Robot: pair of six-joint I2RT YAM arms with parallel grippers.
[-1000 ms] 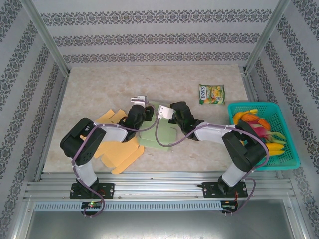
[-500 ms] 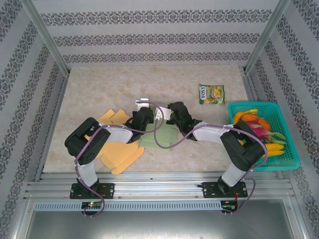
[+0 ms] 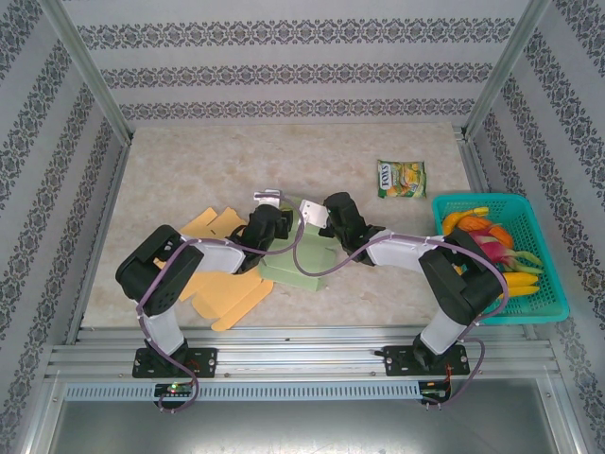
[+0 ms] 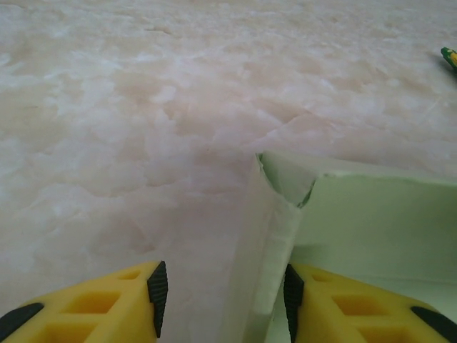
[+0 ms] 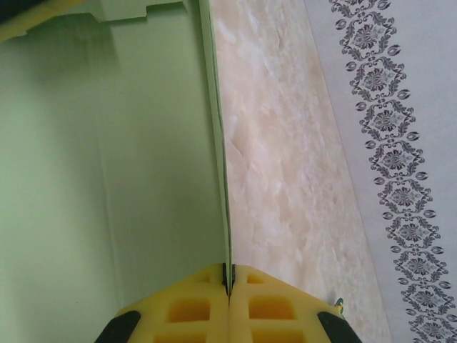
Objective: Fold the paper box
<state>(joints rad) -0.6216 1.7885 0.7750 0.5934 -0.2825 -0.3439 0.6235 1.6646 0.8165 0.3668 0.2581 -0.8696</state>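
Note:
The pale green paper box (image 3: 301, 268) lies partly folded at the table's middle, between both arms. My left gripper (image 3: 275, 230) stands open at the box's left side. In the left wrist view a raised green flap (image 4: 265, 250) stands between the yellow fingers (image 4: 93, 311), close to the right pad, and the left gripper (image 4: 224, 299) does not clamp it. My right gripper (image 3: 328, 230) is at the box's far right edge. In the right wrist view the right gripper (image 5: 228, 275) is shut on the thin edge of an upright green wall (image 5: 107, 179).
Flat yellow paper cutouts (image 3: 230, 291) lie left of the green box, under my left arm. A snack packet (image 3: 402, 178) lies at the back right. A teal basket (image 3: 555, 305) of fruit stands at the right edge. Metal rails border the table.
My left jaws narrowed and then widened again, while the left wrist shifted right and came slightly back. The green box shifted a little. The right gripper kept its grip.

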